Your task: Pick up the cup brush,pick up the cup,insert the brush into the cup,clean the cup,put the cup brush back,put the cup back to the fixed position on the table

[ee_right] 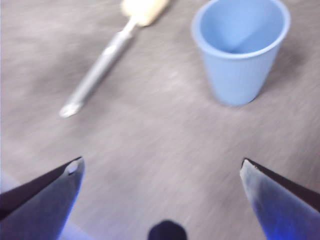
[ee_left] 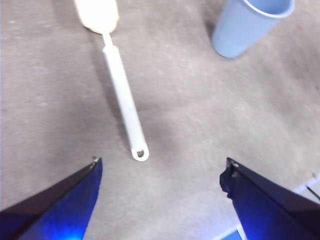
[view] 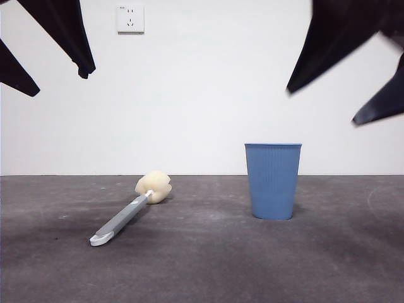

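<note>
The cup brush (view: 128, 213) lies flat on the table (view: 202, 265) left of centre, its cream sponge head (view: 154, 187) away from me and its white tip towards me. The blue cup (view: 273, 180) stands upright and empty right of centre. My left gripper (view: 57, 81) hangs open high at the upper left, above and short of the brush; the left wrist view shows the brush (ee_left: 123, 97) and the cup (ee_left: 249, 25) beyond the gripper (ee_left: 161, 172). My right gripper (view: 322, 106) hangs open high at the upper right above the cup (ee_right: 239, 47); its view, with the gripper (ee_right: 160, 172) low, also shows the brush (ee_right: 102, 62).
A white wall with a socket (view: 130, 18) stands behind the table. Pale markings show at the table's near edge in the left wrist view (ee_left: 302, 190).
</note>
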